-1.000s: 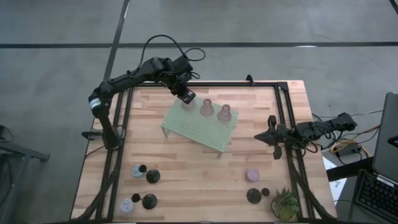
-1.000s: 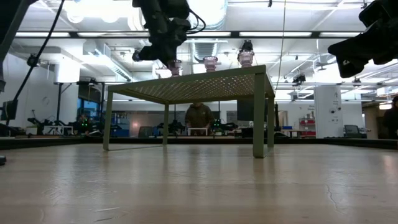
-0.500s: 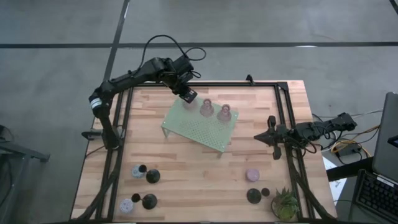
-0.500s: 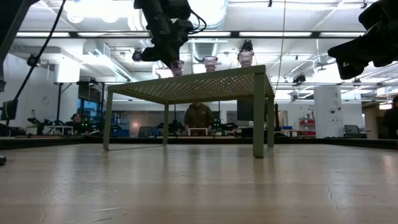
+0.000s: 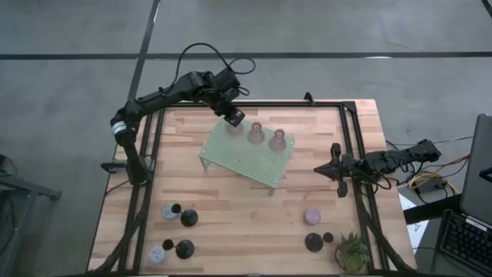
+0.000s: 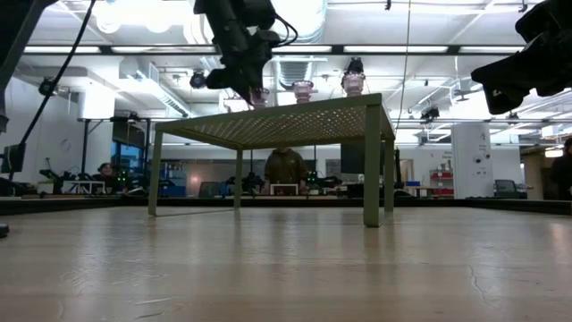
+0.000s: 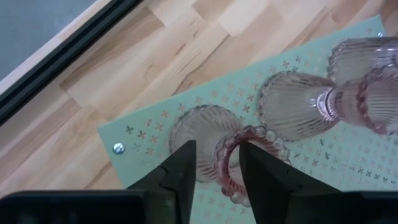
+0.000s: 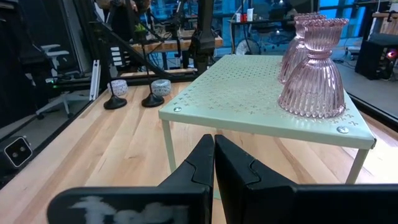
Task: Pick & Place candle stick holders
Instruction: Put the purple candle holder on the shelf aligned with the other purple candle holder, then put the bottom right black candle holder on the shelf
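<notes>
My left gripper [image 5: 234,117] is over the far left corner of the pale green perforated stand [image 5: 246,158]. It is part open at a pink glass candle holder [image 7: 214,134], which also shows in the low view [image 6: 259,93]. Two more pink glass holders [image 5: 255,132] [image 5: 278,139] stand by their bases on the stand's top. Black holders [image 5: 188,218] [image 5: 184,248] and lavender ones [image 5: 168,213] [image 5: 157,253] stand on the table at the near left. My right gripper [image 5: 336,165] is shut and empty at the table's right side. My left gripper is at the pink holder's beaded rim [image 7: 222,155], one finger over the cup's opening and one outside it. The fingers come from above, slanting down from the far left. The holder is upright over the stand's corner; whether its base rests there, I cannot tell.
A lavender holder [image 5: 311,217], a black holder [image 5: 314,241] and a spiky green plant [image 5: 352,250] stand at the near right. Bare wood lies between the stand and the table's near edge. A black frame [image 5: 350,131] borders the table.
My left gripper has hardly moved at the pink holder, staying over the stand's far left corner. The holder stays upright.
</notes>
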